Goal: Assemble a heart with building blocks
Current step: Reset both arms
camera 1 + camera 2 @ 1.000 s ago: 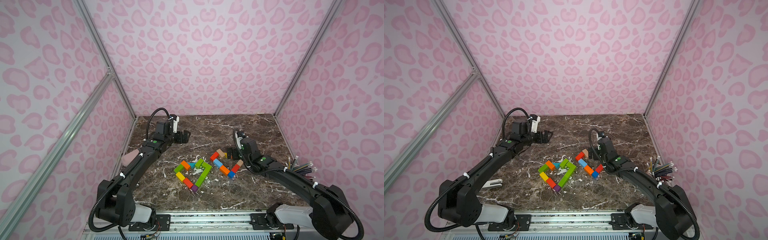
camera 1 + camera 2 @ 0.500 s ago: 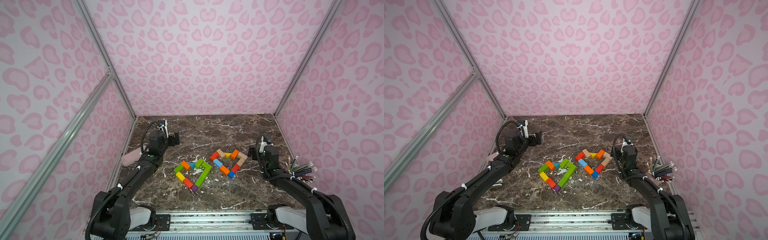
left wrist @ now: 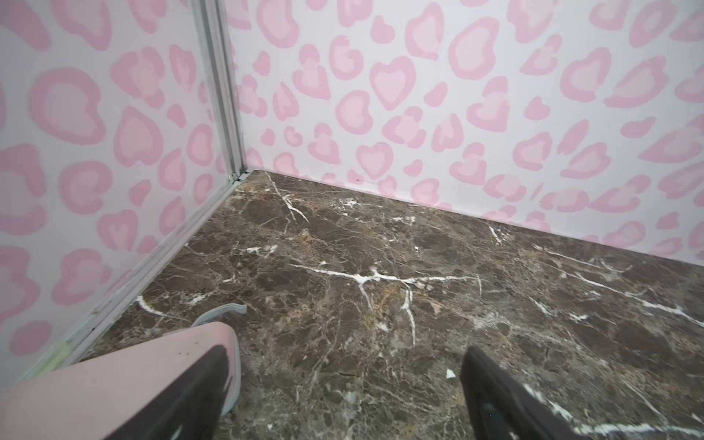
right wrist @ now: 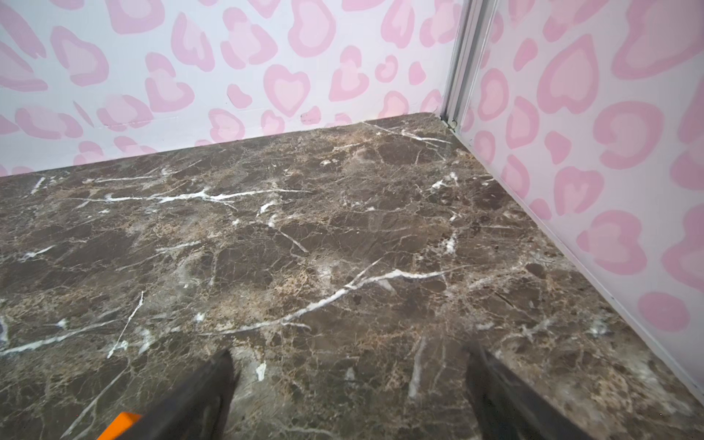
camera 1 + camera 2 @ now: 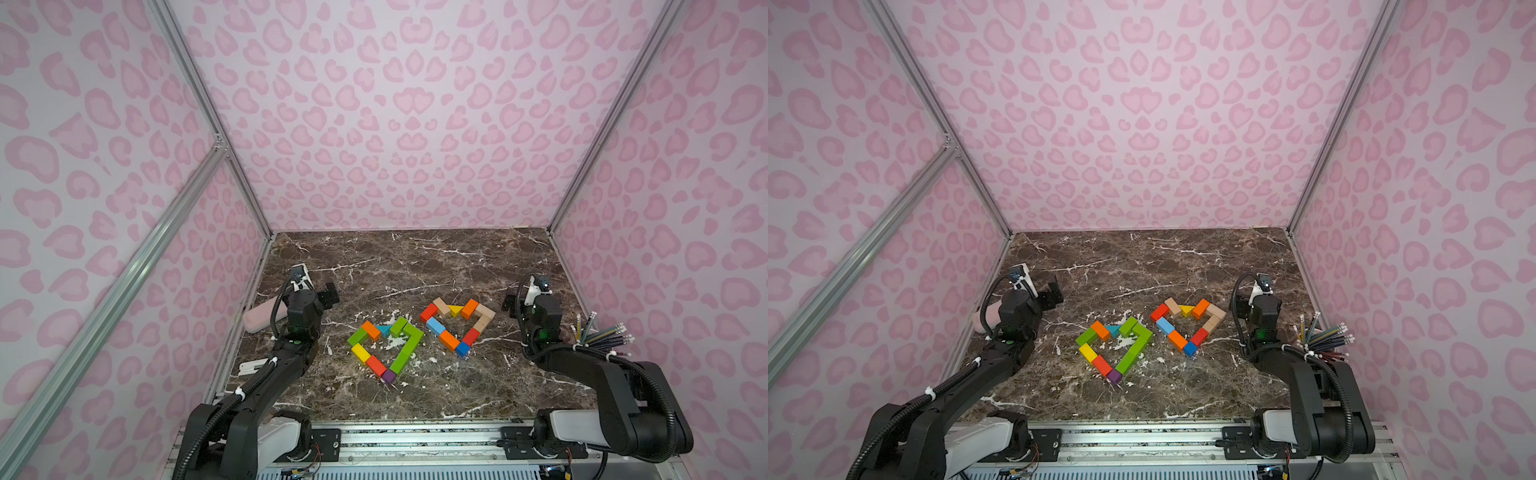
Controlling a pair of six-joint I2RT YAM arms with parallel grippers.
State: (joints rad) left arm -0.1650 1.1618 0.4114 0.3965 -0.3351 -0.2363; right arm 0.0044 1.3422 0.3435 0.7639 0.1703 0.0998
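The building blocks lie on the marble table (image 5: 415, 266) as two small heart outlines in both top views. The left heart (image 5: 409, 347) is mostly green, with orange, blue, yellow, red and purple pieces. The right heart (image 5: 440, 328) mixes red, plain wood, yellow, orange and blue. My left gripper (image 5: 329, 293) hovers left of them, open and empty (image 3: 348, 365). To the right of the hearts, my right gripper (image 5: 508, 302) also stands open with bare marble between its fingers (image 4: 350, 362). One orange block (image 4: 120, 424) peeks in beside a right finger.
A pale pink pouch (image 5: 262, 318) lies by the left wall, close under my left arm, and shows beside a left finger (image 3: 114, 381). Coloured pencils (image 5: 602, 336) stick up near the right wall behind my right wrist. Pink patterned walls enclose the table on three sides.
Both arms have drawn back from the table's middle. The right gripper left the right heart and moved toward the right wall; the left gripper retreated toward the left wall near the pouch.
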